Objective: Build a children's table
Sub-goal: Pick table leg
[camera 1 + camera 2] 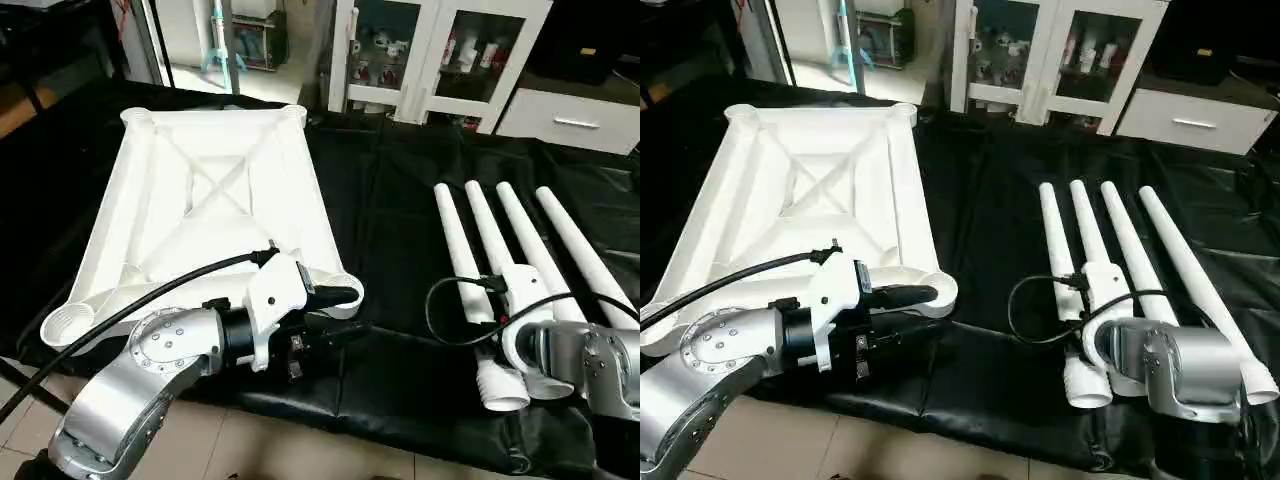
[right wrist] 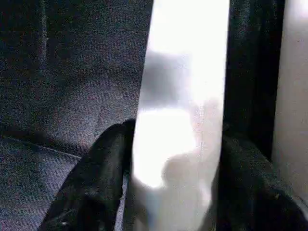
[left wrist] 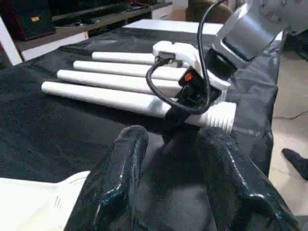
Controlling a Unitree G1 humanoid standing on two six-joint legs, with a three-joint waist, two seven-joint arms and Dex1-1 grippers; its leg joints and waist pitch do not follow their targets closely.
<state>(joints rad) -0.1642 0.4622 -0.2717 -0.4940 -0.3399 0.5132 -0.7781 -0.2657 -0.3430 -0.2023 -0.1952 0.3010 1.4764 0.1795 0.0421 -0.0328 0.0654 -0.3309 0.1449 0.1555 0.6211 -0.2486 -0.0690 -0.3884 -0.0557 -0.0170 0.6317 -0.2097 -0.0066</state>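
The children's table top (image 1: 215,190) lies upside down on the left of a black cloth, ribbed X-braced underside up, with round sockets at its corners. Four white tapered legs (image 1: 530,240) lie side by side on the right. My left gripper (image 1: 335,315) hovers at the near right corner socket (image 1: 345,290), fingers apart with nothing between them (image 3: 171,137). My right gripper (image 2: 173,137) reaches down on the leg nearest the table top (image 1: 462,262), close to its threaded end (image 1: 503,388). One black finger presses each side of that leg.
The black cloth (image 1: 390,230) covers the work surface, and its near edge drops to a tiled floor (image 1: 300,440). Behind stand a white glass-door cabinet (image 1: 440,60) and a white drawer unit (image 1: 570,120). Cables loop from both wrists.
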